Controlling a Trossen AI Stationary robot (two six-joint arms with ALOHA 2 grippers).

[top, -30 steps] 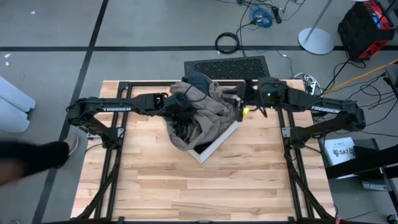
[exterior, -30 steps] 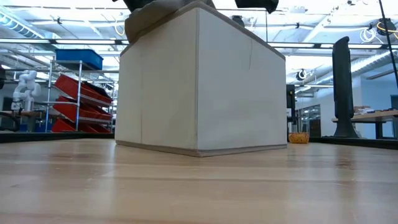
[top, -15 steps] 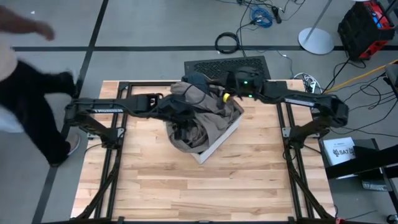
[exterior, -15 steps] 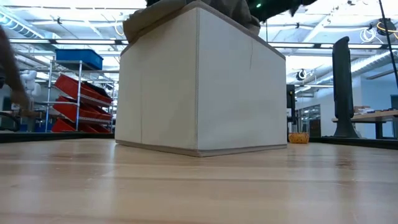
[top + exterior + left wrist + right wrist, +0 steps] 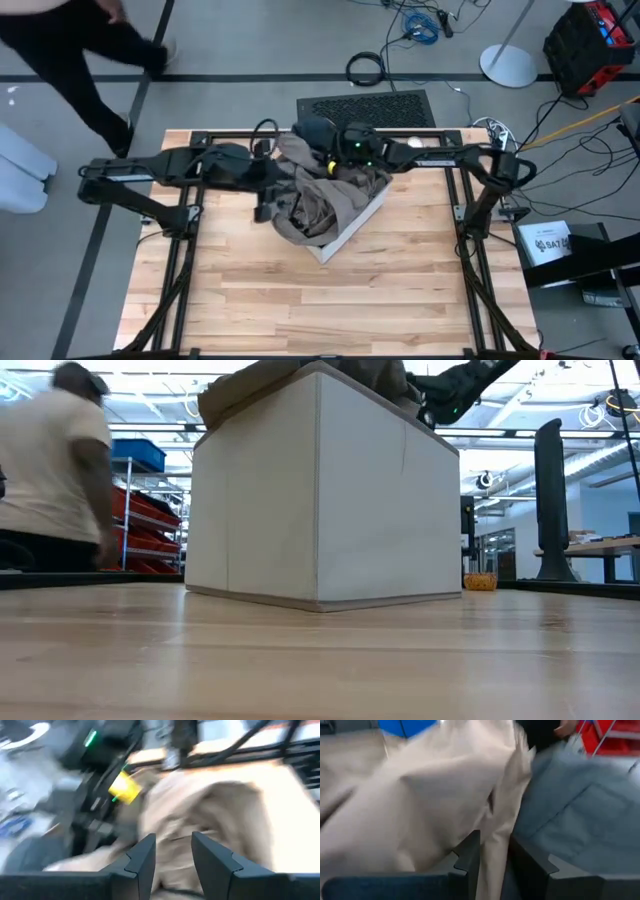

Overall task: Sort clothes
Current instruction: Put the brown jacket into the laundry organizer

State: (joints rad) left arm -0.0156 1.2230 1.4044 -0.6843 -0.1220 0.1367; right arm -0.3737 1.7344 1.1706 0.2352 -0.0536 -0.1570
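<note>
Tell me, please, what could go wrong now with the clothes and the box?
1. The taupe garment hangs over the box rim; pulling it may tip or drag the box.
2. Both end effectors, left and right, work in the same heap, so the arms could collide.
3. The right end effector has fabric between its fingers and may lift two pieces together.

Both arms reached inward and met over the bench's far middle. The left end effector (image 5: pixel 172 857) and right end effector (image 5: pixel 492 852) each showed fingers slightly parted.
</note>
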